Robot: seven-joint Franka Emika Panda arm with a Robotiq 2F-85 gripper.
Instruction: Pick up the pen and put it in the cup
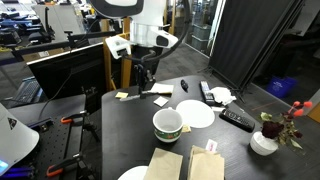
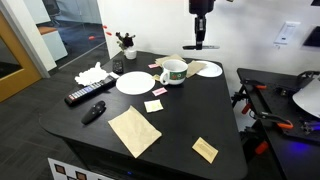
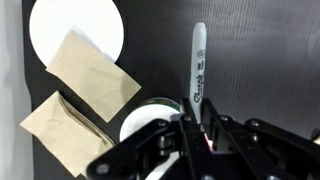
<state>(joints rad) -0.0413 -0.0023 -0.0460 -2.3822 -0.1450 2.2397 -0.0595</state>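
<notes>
My gripper (image 3: pixel 197 120) is shut on the pen (image 3: pixel 198 62), a slim marker with a pale barrel and dark lettering that sticks out past the fingers. The white cup with a greenish rim (image 3: pixel 148 118) lies just below and beside the fingers in the wrist view, partly hidden by them. In both exterior views the gripper (image 1: pixel 148 72) (image 2: pixel 200 38) hangs well above the black table, a short way off from the cup (image 1: pixel 167 123) (image 2: pixel 174 72). The pen can be made out in the exterior views.
A white plate (image 1: pixel 197 114) (image 2: pixel 133 82) sits beside the cup and another plate (image 2: pixel 209 69) (image 3: pixel 75 30) lies under brown napkins (image 3: pixel 92 68). A black remote (image 2: pixel 85 96), a black oval object (image 2: pixel 93 112), a flower vase (image 1: pixel 265 140) and sticky notes (image 2: pixel 153 105) are also on the table.
</notes>
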